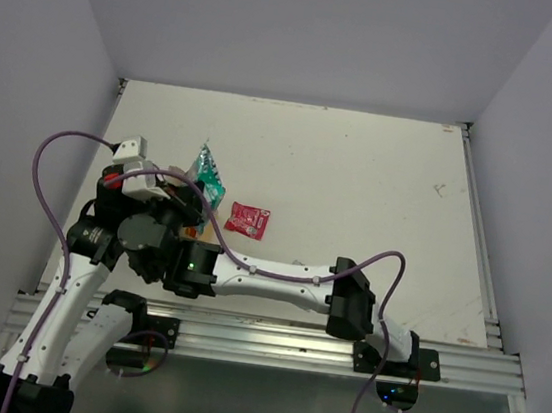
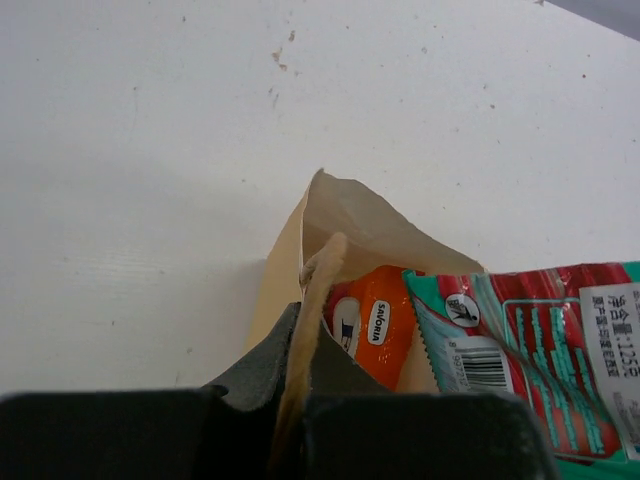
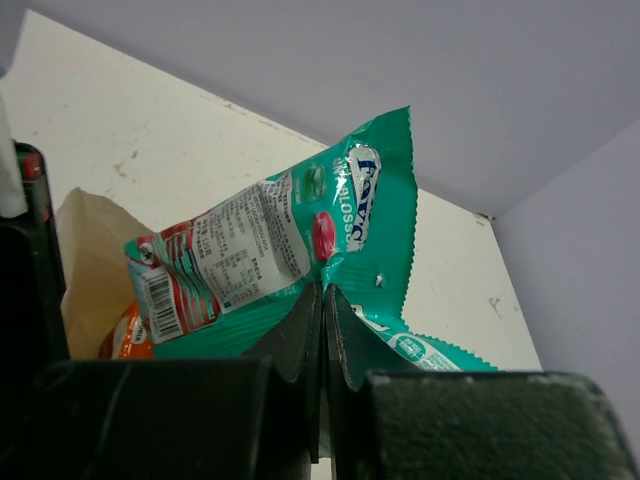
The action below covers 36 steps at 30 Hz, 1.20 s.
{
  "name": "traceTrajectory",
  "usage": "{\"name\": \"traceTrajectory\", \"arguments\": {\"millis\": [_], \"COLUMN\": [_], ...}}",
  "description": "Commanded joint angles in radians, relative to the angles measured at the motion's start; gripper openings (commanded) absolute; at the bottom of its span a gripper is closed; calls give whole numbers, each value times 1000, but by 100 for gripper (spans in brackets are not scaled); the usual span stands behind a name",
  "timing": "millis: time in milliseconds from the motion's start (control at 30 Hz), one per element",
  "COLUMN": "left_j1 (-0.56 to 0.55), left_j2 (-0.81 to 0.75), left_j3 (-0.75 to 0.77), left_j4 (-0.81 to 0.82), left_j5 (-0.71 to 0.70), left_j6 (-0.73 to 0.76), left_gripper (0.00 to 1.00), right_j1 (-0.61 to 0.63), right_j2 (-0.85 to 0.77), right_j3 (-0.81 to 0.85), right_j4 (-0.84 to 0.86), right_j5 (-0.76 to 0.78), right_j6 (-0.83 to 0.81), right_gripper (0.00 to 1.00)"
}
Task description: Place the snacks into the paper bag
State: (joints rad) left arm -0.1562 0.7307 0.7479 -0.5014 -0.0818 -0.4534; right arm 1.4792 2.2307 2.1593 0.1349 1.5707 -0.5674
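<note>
Over white table (image 1: pixel 360 177), right gripper (image 3: pixel 322 298) pinches teal-green bag (image 3: pixel 290 240); left gripper (image 2: pixel 303 345) pinches paper bag (image 2: pixel 350 215).

Orange-red packet (image 2: pixel 375 325): oval label "savoria". Teal bag (image 3: pixel 370 200): "Fox's" logo; white label with barcode, "125".
</note>
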Motion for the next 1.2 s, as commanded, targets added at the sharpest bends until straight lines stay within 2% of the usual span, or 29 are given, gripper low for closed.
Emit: {"name": "traceTrajectory", "arguments": {"millis": [0, 100, 233, 467, 600, 733, 800, 900, 933, 1033, 1100, 1133, 1167], "left_j1": [-17, -17, -17, -17, -17, -17, -17, -17, -17, -17, -19, -17, -19], "left_j2": [41, 38, 29, 10, 6, 4, -1, 1, 3, 4, 4, 6, 6], "left_j3": [5, 5, 2, -5, -7, -10, -10, -12, -12, -13, -15, -15, -13], "left_j4": [1, 6, 12, 27, 32, 34, 35, 37, 38, 38, 37, 40, 40], "left_j5": [-7, 5, 23, 48, 63, 68, 68, 71, 73, 74, 74, 76, 74], "left_j6": [-5, -1, 5, 15, 18, 18, 19, 18, 21, 21, 21, 21, 21], "left_gripper": [0, 0, 0, 0, 0, 0, 0, 0, 0, 0, 0, 0, 0], "right_j1": [162, 162, 162, 147, 125, 95, 86, 76, 73, 72, 72, 72, 72], "right_j2": [-36, -23, 23, 92, 93, 95, 101, 115, 116, 95, 73, 40, 23], "right_j3": [-21, 25, 76, 131, 131, 140, 148, 160, 162, 152, 134, 128, 120], "right_j4": [-78, -257, -336, -337, -360, -423, -435, -439, -437, -407, -373, -336, -316], "right_j5": [-127, -181, -218, -259, -310, -396, -435, -489, -507, -564, -583, -590, -591], "right_j6": [53, 235, 277, 273, 328, 418, 437, 436, 437, 439, 411, 402, 391], "right_gripper": [0, 0, 0, 0, 0, 11, 11, 22, 33, 56, 63, 76, 76]}}
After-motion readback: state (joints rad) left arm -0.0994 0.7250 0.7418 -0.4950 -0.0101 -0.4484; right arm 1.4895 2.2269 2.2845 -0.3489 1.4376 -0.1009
